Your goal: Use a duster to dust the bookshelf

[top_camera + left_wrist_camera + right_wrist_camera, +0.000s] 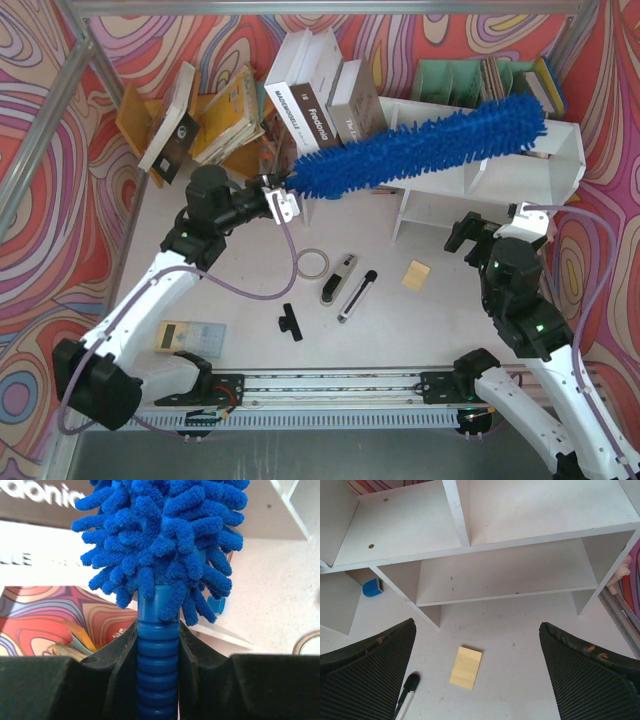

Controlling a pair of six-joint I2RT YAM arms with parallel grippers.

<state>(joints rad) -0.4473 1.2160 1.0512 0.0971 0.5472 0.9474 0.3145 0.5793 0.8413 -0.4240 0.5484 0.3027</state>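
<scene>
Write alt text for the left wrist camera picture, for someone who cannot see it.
Two black jaws clamp the ribbed handle of a fluffy blue duster, seen from behind. Beyond its head are a white bookshelf, a lettered book spine and a swirly red backdrop.

A robotics lab test cell — 2 robot arms (pixel 150 300) on a rail (pixel 330 383) at a white table (pixel 420 320), enclosed by swirl-patterned panels (pixel 30 250) on aluminium framing (pixel 320 8).
</scene>
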